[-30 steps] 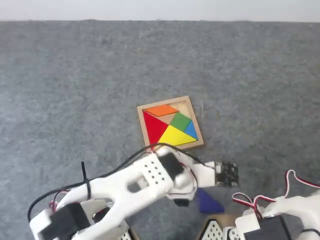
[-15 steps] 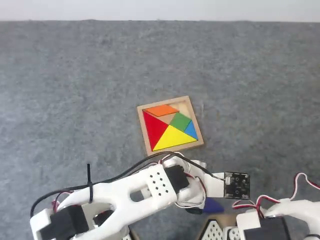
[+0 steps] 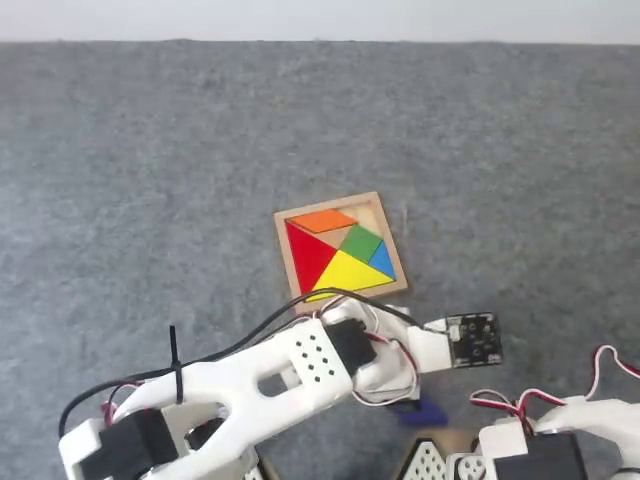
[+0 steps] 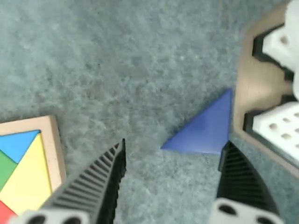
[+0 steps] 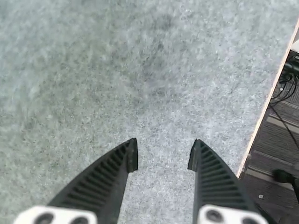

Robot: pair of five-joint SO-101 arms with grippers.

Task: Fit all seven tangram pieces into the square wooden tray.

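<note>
Left pincer [image 4: 174, 145] spread apart over dark blue triangle [image 4: 205, 128] lying on grey counter [image 3: 150, 150] near wooden tray [image 3: 290, 265]; right pincer [image 5: 163, 149] likewise apart above counter

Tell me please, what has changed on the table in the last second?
The left gripper shifted to its right over the blue triangle; it is open and has not gripped it. The triangle, the tray and its pieces stayed put.
</note>
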